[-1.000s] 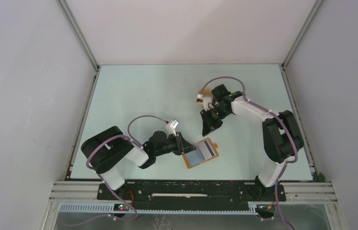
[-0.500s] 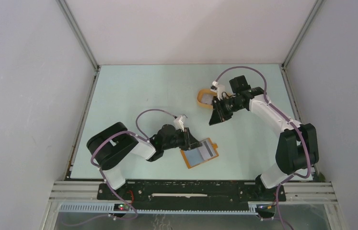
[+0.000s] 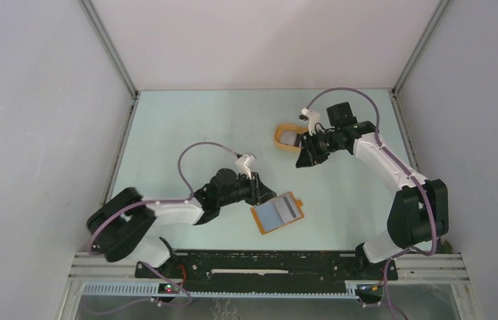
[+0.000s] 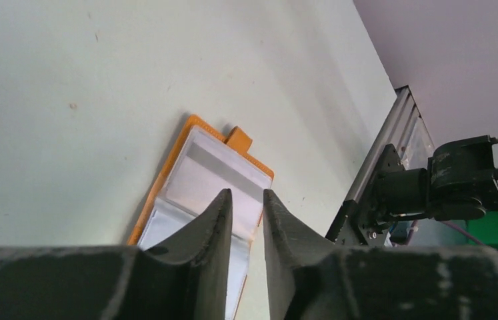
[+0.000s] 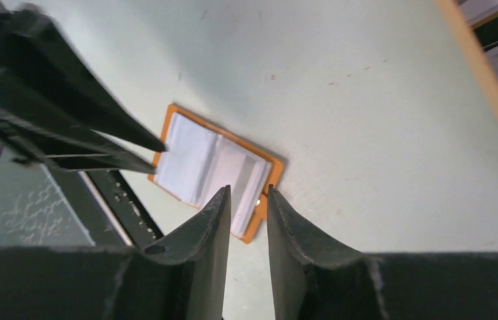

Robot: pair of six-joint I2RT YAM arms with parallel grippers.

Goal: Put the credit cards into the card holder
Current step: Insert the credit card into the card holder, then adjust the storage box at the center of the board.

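The orange card holder [image 3: 278,213] lies open and flat near the table's front edge, with pale sleeves facing up. A pale credit card with a grey stripe [image 4: 223,162] shows in its far pocket. My left gripper [image 3: 264,189] hovers just left of the holder [image 4: 178,153]. In the left wrist view the left gripper [image 4: 247,195] is narrowly open and holds nothing. My right gripper [image 3: 304,157] hangs beside the orange tray, also narrowly open and empty. The right wrist view looks past the right gripper [image 5: 248,191] down at the holder [image 5: 214,168]. More credit cards [image 3: 289,138] lie in the tray.
The oval orange-rimmed tray [image 3: 278,142] sits at the back centre-right; its rim [image 5: 483,70] crosses the right wrist view's top right corner. The left arm's fingers [image 5: 79,127] reach in from the left there. A black rail [image 3: 266,265] runs along the front edge.
The left gripper lifted slightly off the card holder. The right gripper swung back and right, toward the tray. Both jaws widened a little.
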